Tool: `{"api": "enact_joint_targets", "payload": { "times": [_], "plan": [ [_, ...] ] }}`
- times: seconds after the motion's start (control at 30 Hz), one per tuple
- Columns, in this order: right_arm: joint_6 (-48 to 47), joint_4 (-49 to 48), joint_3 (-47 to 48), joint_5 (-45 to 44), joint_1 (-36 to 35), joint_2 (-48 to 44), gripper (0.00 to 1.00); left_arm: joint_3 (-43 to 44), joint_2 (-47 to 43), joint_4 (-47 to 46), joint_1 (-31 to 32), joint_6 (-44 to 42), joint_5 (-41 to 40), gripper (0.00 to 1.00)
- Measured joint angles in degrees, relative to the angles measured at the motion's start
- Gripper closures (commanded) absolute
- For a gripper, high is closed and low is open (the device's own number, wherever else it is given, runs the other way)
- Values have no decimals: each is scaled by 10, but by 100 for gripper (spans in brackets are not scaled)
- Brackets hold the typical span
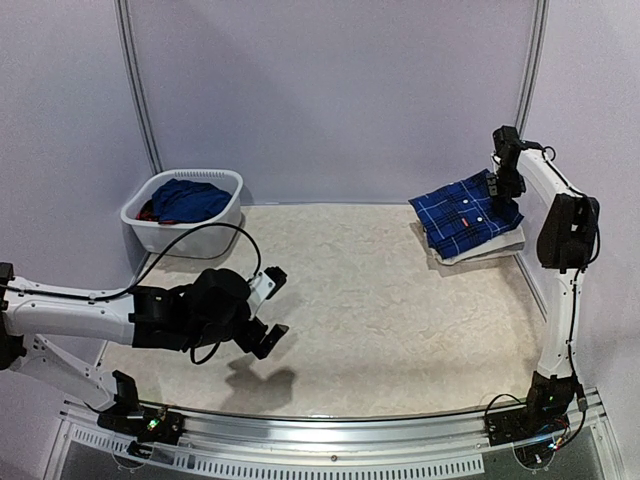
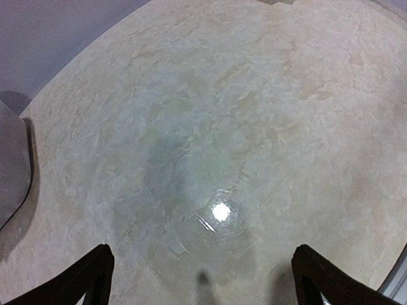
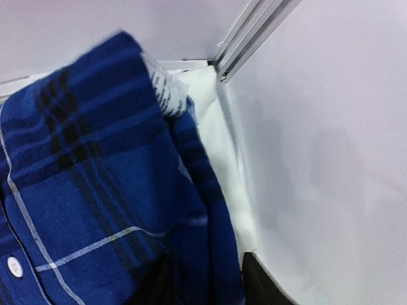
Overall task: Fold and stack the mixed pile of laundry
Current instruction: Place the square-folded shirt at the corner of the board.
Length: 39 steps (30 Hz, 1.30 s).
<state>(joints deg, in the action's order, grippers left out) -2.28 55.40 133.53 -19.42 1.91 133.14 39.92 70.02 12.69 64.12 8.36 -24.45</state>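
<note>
A folded navy plaid shirt (image 1: 465, 212) lies on folded white trousers (image 1: 482, 250) at the table's far right. My right gripper (image 1: 497, 190) hangs over the shirt's far edge by the wall. In the right wrist view its jaws (image 3: 206, 279) stand apart, open, with the shirt's (image 3: 95, 159) folded edge lying between the two fingers and white cloth (image 3: 222, 159) beside it. The rest of the laundry pile, a solid blue piece (image 1: 190, 198) and a bit of red (image 1: 148, 210), sits in the basket. My left gripper (image 1: 278, 303) (image 2: 203, 249) hovers open over bare tabletop, holding nothing.
The white plastic basket (image 1: 185, 232) stands at the far left; its wall shows at the left edge of the left wrist view (image 2: 13, 165). Lilac walls and a metal corner post (image 3: 254, 25) close in right beside the shirt stack.
</note>
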Motion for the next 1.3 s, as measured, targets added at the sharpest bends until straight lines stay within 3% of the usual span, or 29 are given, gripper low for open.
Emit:
{"api": "enact_joint_targets", "payload": {
  "times": [0.07, 0.17, 0.4, 0.63, 0.9, 1.13, 1.3],
  "plan": [
    [4, -6, 0, -13, 3, 0, 50, 0, 0, 0, 0, 0, 0, 0],
    [21, -12, 0, -31, 5, 0, 32, 0, 0, 0, 0, 0, 0, 0],
    [66, -21, 0, -53, 12, -4, 26, 0, 1, 0, 0, 0, 0, 0],
    [104, -31, -44, 43, -6, -80, 27, 2, 1, 0, 0, 0, -1, 0],
    [137, -96, -111, 149, -150, -157, 41, 3, 1, 0, 0, 0, -5, 0],
    [184, -135, -129, 169, -261, -117, 51, 3, 1, 1, 0, 0, -9, 0],
    [214, -161, -129, 181, -278, -47, 53, 3, 1, 2, 0, 0, -13, 0]
  ]
}}
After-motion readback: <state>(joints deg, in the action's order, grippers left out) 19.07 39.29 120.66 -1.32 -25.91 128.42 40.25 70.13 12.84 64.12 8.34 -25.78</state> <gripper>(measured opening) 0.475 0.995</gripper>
